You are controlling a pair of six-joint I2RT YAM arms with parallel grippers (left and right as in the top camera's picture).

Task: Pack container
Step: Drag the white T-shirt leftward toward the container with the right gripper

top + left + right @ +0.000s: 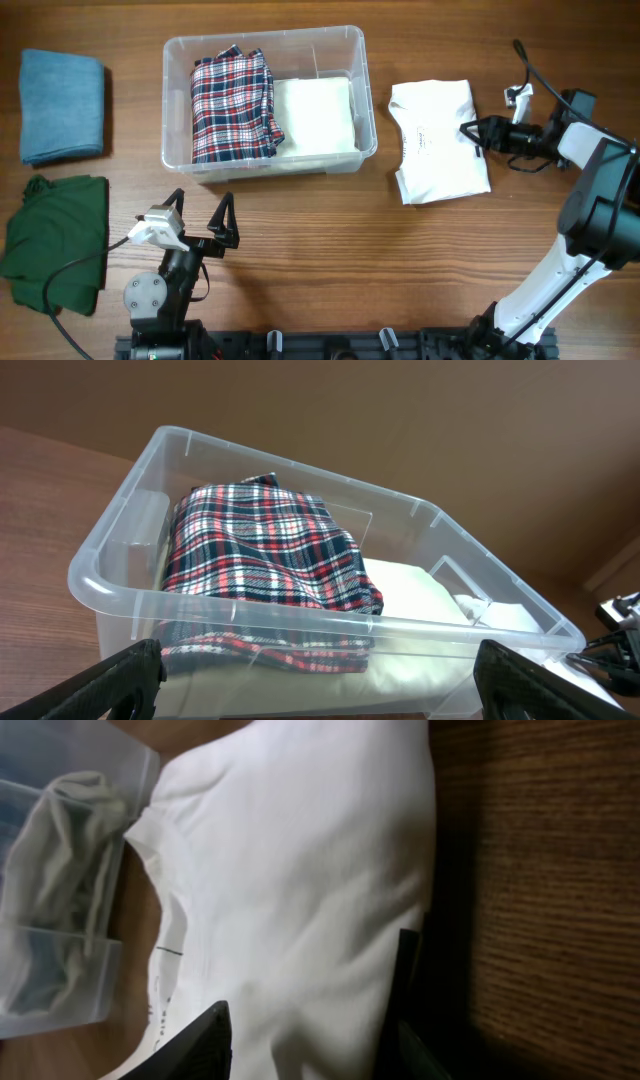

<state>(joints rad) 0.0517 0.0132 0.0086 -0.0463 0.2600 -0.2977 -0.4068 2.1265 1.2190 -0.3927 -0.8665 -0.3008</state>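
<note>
The clear container (268, 165) stands at the table's back middle. It holds a folded red, white and navy plaid shirt (232, 105) on the left and a cream cloth (315, 115) on the right. It also shows in the left wrist view (100, 585), with the plaid shirt (265, 550) inside. A folded white shirt (435, 140) lies on the table to the right of the container. My right gripper (468, 130) is at that shirt's right edge, its fingers (310, 1030) part open around the white fabric (300, 870). My left gripper (205, 215) is open and empty in front of the container.
A folded blue towel (62, 105) lies at the back left. A dark green garment (55, 240) lies at the front left, with the left arm's cable over it. The container's corner shows in the right wrist view (60, 870).
</note>
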